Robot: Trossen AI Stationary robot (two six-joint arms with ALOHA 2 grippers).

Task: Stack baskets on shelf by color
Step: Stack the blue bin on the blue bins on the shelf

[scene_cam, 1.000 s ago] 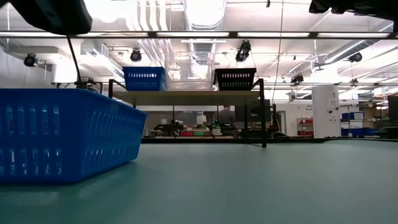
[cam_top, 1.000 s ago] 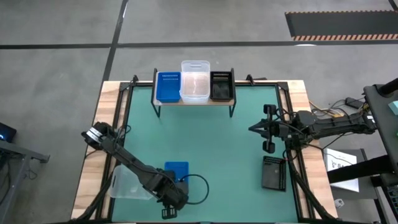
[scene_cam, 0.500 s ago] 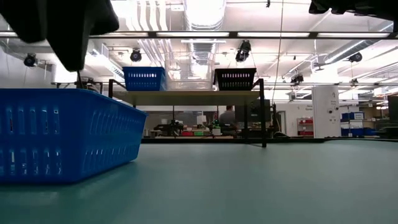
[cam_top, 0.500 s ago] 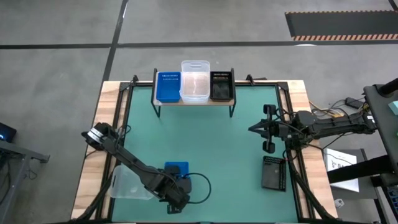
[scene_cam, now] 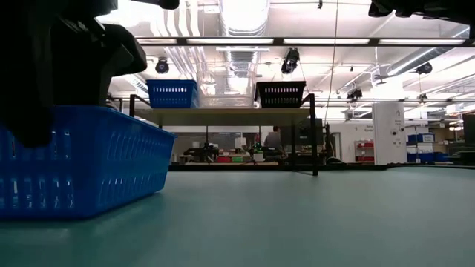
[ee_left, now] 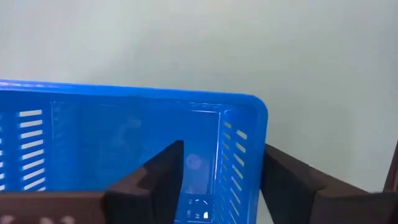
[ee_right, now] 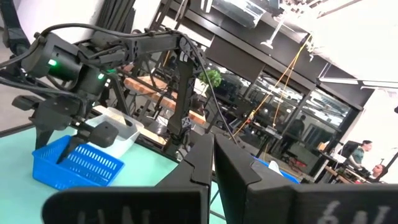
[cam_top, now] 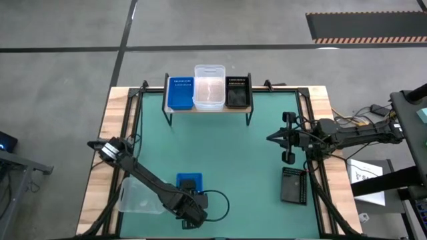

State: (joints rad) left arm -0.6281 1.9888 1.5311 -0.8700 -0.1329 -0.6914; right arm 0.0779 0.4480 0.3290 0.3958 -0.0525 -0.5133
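A blue basket (cam_top: pixel 189 181) rests on its base on the green table near the front edge. My left gripper (ee_left: pixel 221 155) stands open over it. One finger (ee_left: pixel 166 174) is inside the basket and the other (ee_left: pixel 292 180) is outside its side wall (ee_left: pixel 239 149), close to a corner. The shelf (cam_top: pixel 208 109) at the far side carries a blue basket (cam_top: pixel 179 93), a clear one (cam_top: pixel 209 87) and a black one (cam_top: pixel 238 92). My right gripper (cam_top: pixel 270 138) hangs shut above the table's right side with nothing in it.
A clear basket (cam_top: pixel 137 197) lies at the front left beside my left arm. A black basket (cam_top: pixel 293 185) lies at the front right, under my right arm. The table's middle shows bare green mat (cam_top: pixel 227 160).
My left gripper has come down over the blue basket at the front and shifted a little toward the far edge; it now fills the low view's left side. The basket has stayed where it was.
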